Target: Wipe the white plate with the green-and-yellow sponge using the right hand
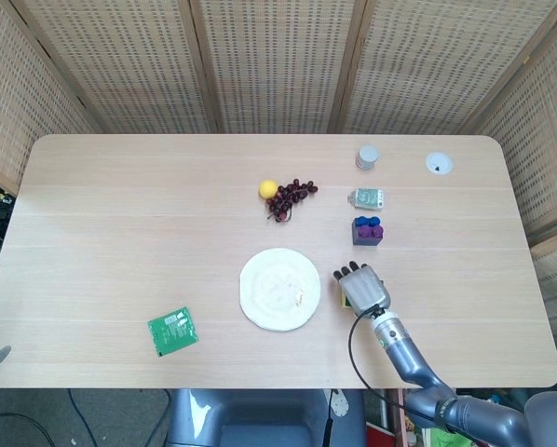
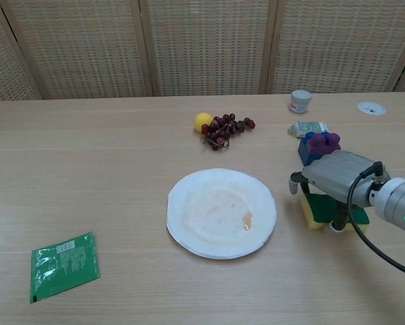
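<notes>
Sponge lies under the right hand; whether its fingers grasp it, cannot tell.

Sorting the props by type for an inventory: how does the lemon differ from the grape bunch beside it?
The lemon is one smooth, round yellow piece; the grape bunch is a cluster of many small dark red berries. The lemon takes up less of the table, while the grape bunch sprawls wider toward the right in the chest view. Both lie on the table behind the white plate, right next to each other, and no hand is near them.
</notes>
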You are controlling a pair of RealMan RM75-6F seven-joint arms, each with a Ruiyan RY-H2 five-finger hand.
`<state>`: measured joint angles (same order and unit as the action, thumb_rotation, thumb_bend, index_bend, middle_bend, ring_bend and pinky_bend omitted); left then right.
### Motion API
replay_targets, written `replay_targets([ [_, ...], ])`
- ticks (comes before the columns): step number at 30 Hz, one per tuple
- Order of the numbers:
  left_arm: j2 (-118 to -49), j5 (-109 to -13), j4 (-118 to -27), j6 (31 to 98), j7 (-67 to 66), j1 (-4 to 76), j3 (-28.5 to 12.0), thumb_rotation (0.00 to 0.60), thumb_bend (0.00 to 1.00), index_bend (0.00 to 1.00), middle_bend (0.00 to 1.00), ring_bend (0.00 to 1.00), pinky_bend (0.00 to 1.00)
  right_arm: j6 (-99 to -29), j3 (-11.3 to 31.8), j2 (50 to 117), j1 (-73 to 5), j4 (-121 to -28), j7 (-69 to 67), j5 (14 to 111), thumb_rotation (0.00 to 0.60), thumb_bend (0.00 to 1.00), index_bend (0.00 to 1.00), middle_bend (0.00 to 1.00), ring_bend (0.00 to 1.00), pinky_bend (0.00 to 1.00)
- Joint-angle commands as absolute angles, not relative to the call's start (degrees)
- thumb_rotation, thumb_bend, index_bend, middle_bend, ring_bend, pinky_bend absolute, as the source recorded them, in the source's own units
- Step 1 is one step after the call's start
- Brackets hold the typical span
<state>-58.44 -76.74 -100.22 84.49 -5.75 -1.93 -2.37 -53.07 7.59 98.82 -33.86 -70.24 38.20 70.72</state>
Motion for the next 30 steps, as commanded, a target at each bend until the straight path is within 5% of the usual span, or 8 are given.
replay_targets([
  [1,-58.23,-76.70,-100.19,84.64,-5.26,-2.02,-2.37,0.600,0.00,0.00,0.00,0.00,0.00,-54.21,7.13,99.84,-34.34,-68.91,36.58,72.31,0.600,0.17,0.37,0.43,0.34,0.57],
  [18,-57.68,-76.22,-100.06,83.59,-4.31,-1.54,-2.18,0.600,0.00,0.00,0.00,0.00,0.00,-58.51,6.90,92.08,-36.79,-82.17,18.95,83.54,0.600,0.27,0.41,0.49,0.39,0.59],
  [30,-57.52,-74.72,-99.93,82.26,-3.98,-0.90,-2.52,0.600,0.00,0.00,0.00,0.00,0.00,-54.60,9.32,95.96,-40.89,-79.56,10.49,81.87,0.600,0.27,0.41,0.49,0.39,0.59],
])
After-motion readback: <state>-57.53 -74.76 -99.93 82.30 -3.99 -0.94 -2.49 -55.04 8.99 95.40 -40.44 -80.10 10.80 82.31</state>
